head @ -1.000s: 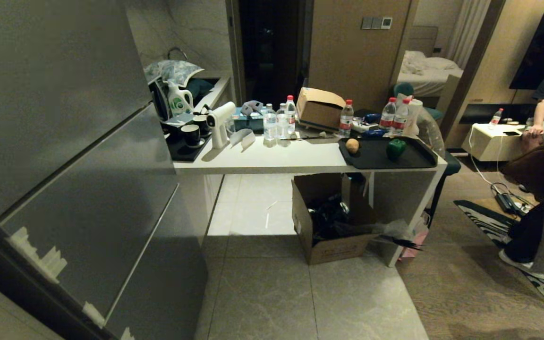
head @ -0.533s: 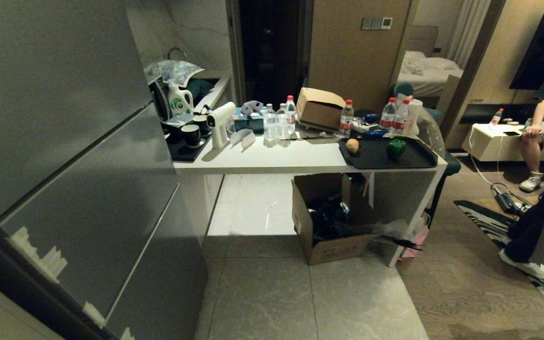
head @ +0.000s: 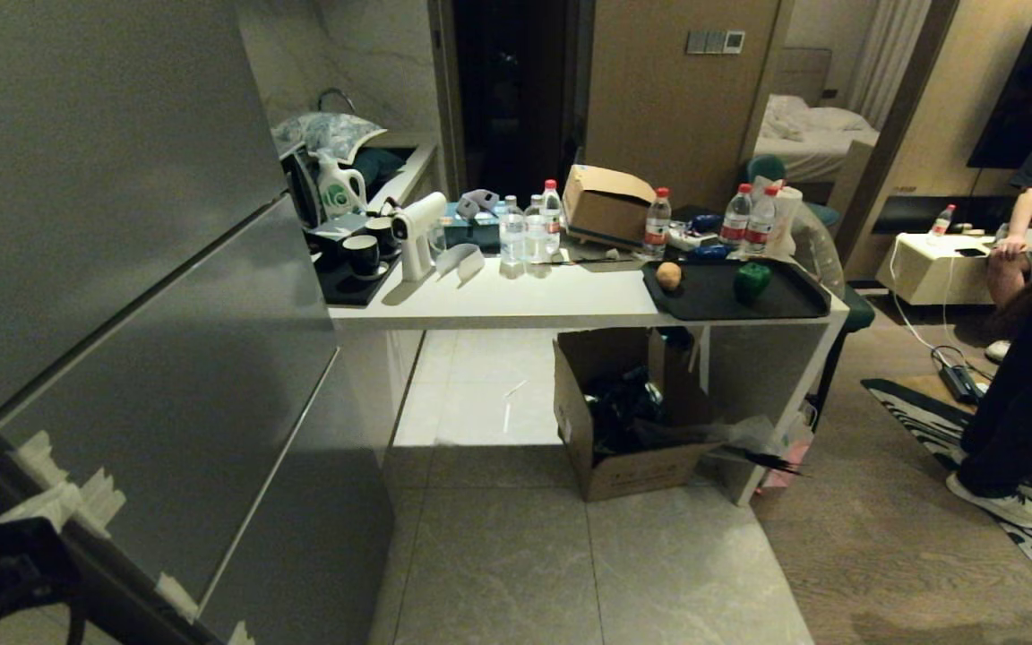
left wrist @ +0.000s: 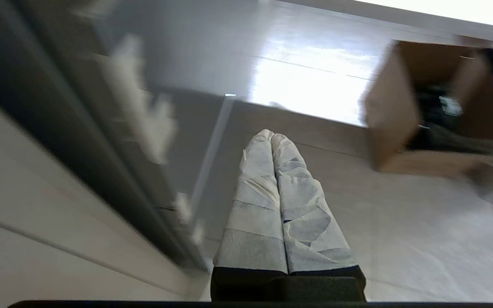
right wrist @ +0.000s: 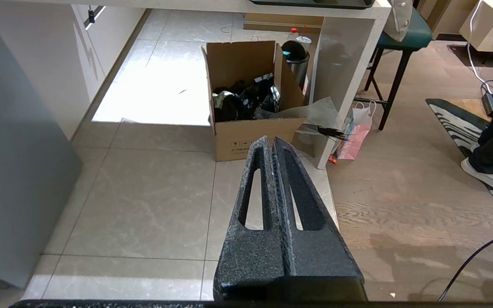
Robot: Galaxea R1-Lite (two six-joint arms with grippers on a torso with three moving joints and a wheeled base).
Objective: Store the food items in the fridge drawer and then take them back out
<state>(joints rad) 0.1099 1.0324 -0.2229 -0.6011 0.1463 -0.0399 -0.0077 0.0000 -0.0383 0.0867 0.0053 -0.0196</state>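
Potato (head: 669, 276) and green pepper (head: 752, 281) sit on the black tray (head: 789, 305) at the counter's right end; both look firm, the pepper glossy, so grip mid-body. Left gripper (left wrist: 272, 136) pinched empty beside the closed fridge (head: 122, 269); right gripper (right wrist: 271, 140) likewise.

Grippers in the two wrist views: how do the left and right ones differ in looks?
The left gripper has two long tapering fingers wrapped in creased pale tape over a black base. The right gripper is bare: two black, rough-speckled tapering fingers, each with a long slot cut through it.
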